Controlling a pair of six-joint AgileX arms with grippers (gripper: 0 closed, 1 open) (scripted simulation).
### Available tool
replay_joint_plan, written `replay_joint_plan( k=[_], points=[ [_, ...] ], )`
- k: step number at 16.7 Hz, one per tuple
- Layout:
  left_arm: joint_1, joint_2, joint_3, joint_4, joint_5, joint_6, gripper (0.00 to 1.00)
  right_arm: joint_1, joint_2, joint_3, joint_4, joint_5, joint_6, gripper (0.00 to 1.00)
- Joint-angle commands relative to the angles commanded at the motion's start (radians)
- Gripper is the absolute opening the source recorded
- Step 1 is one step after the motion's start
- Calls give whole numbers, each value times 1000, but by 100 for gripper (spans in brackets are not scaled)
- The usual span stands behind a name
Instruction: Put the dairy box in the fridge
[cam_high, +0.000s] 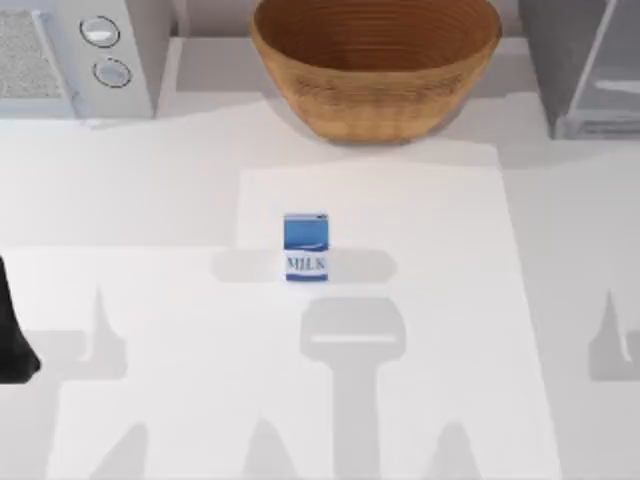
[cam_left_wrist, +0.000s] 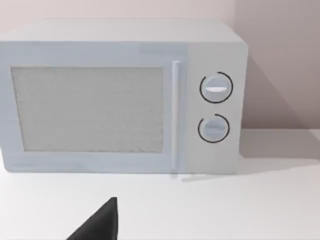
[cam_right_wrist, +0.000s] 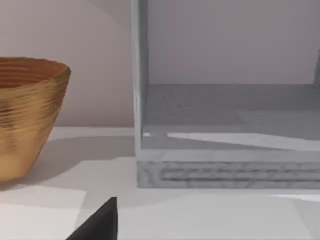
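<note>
No transfer has begun: the dairy box (cam_high: 306, 246) stands upright at table (cam_high: 150, 200) centre, ungrasped, with the open-fronted fridge (cam_high: 575, 60) at 2 o'clock (finger state of both arms cannot be told), so grasp, carry and placement remain

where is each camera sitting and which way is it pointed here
Top view: above the table, looking down on the milk carton, basket, microwave and fridge; a dark piece of the left arm shows at the left edge.
Left wrist view: low, facing the microwave; a dark pincer tip shows.
Right wrist view: low, facing the fridge's open inside; a dark pincer tip shows.
Shared: top and right wrist views both show the basket.
</note>
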Motion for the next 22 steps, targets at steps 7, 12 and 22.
replay_joint_plan(
  k=[7,12,22],
  points=[
    [0,0,0,0,0,0,100,45,124,54,70,59,-4,100],
    [0,0,0,0,0,0,100,149,391,171,222,176,-3,100],
    [0,0,0,0,0,0,100,385,942,398,522,392,4,100]
  ],
)
